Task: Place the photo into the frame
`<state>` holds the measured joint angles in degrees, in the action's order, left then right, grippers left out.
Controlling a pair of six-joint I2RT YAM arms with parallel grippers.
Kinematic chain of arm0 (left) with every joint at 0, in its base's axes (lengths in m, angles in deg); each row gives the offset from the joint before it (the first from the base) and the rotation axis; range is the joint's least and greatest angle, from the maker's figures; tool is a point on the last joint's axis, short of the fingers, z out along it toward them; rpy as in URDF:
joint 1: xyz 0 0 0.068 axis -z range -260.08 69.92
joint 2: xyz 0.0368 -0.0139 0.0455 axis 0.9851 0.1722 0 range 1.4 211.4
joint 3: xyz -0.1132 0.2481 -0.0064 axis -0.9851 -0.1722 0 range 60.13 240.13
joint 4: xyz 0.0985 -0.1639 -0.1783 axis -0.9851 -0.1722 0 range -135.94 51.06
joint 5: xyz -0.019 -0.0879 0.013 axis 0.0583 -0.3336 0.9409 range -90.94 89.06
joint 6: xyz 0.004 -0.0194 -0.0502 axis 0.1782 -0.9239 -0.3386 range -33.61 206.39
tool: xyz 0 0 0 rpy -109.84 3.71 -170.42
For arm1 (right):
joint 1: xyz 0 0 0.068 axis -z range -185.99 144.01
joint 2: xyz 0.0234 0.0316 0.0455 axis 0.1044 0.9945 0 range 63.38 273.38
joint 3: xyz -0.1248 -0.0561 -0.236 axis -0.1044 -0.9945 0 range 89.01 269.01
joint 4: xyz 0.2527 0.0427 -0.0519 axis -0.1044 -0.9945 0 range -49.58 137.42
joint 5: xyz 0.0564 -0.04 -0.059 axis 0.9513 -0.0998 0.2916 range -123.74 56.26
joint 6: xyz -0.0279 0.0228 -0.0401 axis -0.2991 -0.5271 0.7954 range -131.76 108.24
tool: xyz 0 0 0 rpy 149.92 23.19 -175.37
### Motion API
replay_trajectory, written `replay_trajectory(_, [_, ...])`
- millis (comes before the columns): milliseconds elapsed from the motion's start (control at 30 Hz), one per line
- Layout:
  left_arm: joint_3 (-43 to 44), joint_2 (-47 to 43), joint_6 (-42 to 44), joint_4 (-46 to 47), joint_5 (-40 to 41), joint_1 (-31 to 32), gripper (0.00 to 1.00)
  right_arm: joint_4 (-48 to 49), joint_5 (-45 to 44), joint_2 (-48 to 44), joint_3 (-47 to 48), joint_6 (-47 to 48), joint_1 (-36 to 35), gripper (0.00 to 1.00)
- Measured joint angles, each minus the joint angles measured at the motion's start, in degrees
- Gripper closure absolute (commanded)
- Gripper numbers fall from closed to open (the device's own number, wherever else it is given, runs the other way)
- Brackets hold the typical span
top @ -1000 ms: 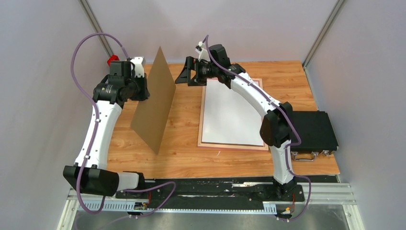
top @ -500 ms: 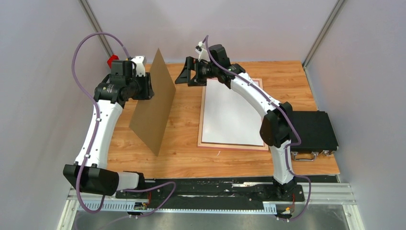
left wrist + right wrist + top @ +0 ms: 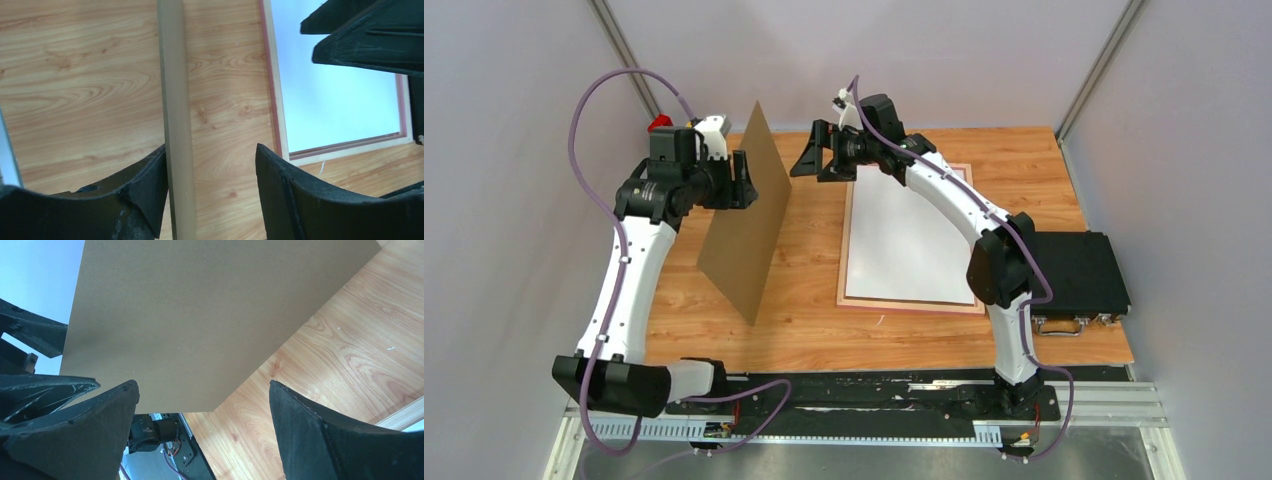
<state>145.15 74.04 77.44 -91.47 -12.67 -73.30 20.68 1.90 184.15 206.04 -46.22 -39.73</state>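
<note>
The frame (image 3: 912, 306) lies flat on the table right of centre, pink rim up, and a plain white sheet (image 3: 904, 235) fills it. The photo's printed side shows nowhere. A brown backing board (image 3: 744, 215) stands on edge left of centre. My left gripper (image 3: 742, 180) straddles the board's upper edge, open. In the left wrist view the board edge (image 3: 176, 125) rests against the left finger (image 3: 145, 185), with a wide gap to the right one. My right gripper (image 3: 809, 160) hovers open by the frame's far left corner, facing the board (image 3: 200, 315), holding nothing.
A black case (image 3: 1079, 272) sits at the table's right edge beside the right arm. A small red object (image 3: 659, 123) sits at the far left corner behind the left wrist. Grey walls close in on both sides.
My left gripper has opened from shut on the backing board's edge. The board still stands upright, barely shifted. The right arm has not moved.
</note>
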Motion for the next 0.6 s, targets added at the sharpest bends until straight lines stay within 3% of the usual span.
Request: replay_trajectory(600, [-7.1, -5.8, -0.6, 4.2, -11.4, 1.0, 0.21, 4.4, 6.8, 0.2, 0.8, -2.1, -2.5, 0.0])
